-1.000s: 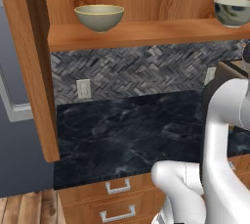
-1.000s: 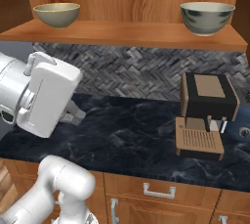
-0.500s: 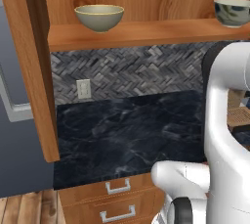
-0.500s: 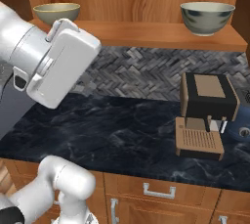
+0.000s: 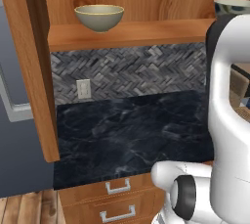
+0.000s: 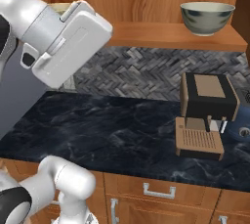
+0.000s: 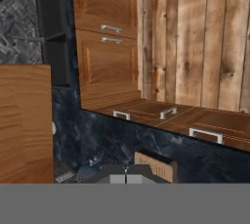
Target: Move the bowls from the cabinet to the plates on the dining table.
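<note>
A yellowish-tan bowl (image 5: 99, 16) stands on the wooden shelf (image 5: 146, 31) of the open cabinet (image 5: 29, 61). A grey-white bowl with dark mottling (image 6: 207, 16) stands further right on the same shelf (image 6: 166, 34); in the left base view its rim (image 5: 233, 4) peeks over my arm. In the right base view my white hand (image 6: 68, 47) is raised to shelf height in front of the tan bowl, whose rim (image 6: 58, 7) just shows behind it. The gripper (image 7: 126, 175) is shut and holds nothing. The plates and the dining table are out of view.
Under the shelf runs a black marble counter (image 5: 127, 130) with a herringbone backsplash and an outlet (image 5: 83, 89). A brown and black coffee machine (image 6: 207, 113) stands at its right. Drawers (image 6: 161, 191) sit below. The open cabinet door hangs at the left beside a grey appliance (image 5: 14, 100).
My arm has swung upward: the hand rose from counter height to shelf height and now covers most of the tan bowl in the right base view. Both bowls stayed put.
</note>
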Available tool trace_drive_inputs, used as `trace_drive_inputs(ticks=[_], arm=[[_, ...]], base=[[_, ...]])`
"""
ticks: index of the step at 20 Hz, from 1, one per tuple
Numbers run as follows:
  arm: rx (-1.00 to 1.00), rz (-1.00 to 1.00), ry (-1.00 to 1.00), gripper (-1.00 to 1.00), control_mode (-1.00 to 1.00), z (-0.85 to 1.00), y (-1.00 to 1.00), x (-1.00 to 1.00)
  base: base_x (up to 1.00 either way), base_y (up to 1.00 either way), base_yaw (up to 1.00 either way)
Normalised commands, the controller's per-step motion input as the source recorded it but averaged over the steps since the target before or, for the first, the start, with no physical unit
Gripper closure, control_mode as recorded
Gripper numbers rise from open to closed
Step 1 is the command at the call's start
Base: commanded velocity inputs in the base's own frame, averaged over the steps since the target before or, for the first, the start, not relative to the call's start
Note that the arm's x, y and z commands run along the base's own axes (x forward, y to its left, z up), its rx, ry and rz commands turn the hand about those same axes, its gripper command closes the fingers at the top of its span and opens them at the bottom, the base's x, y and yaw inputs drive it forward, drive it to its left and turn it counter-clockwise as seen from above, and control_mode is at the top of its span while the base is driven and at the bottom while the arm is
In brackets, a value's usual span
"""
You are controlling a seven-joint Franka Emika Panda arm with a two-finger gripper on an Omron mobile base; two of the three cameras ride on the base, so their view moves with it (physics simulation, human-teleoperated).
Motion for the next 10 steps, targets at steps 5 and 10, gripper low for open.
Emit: trace_drive_inputs(ticks=[5,10], arm=[[0.0,0.04,-0.13,-1.0,-1.0,-0.11,0.26,0.23],[0.0,0.1,-0.19,-1.0,-1.0,-0.31,0.24,0.0]], base=[[0.0,0.0,0.0],[0.0,0.0,0.0]])
